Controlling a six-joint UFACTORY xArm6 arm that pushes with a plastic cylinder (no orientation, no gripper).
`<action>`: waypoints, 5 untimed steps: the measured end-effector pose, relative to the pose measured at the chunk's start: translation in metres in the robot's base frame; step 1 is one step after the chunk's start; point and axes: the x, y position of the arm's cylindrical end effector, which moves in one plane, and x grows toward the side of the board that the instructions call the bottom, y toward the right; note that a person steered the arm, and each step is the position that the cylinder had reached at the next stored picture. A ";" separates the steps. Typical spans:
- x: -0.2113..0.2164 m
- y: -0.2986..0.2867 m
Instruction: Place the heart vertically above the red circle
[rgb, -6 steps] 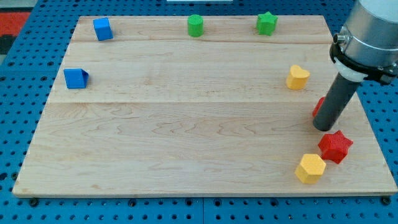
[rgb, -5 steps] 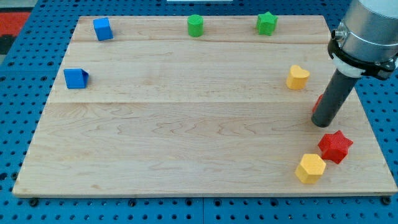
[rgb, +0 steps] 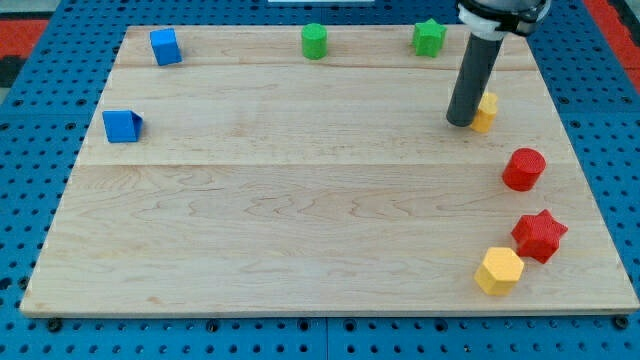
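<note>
My tip (rgb: 461, 122) touches the yellow heart's (rgb: 486, 112) left side, above the red circle (rgb: 523, 169); no jaws fitted.

The board (rgb: 300, 200) carries two blue blocks (rgb: 165, 46) (rgb: 122, 126), two green (rgb: 315, 41) (rgb: 429, 37), two yellow (rgb: 487, 111) (rgb: 498, 270) and two red (rgb: 524, 169) (rgb: 540, 236).

One camera looks down, seemingly from the near edge, at the whole wooden board (rgb: 300, 200).
</note>
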 end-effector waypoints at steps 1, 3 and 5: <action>-0.017 0.001; -0.019 0.009; -0.019 0.011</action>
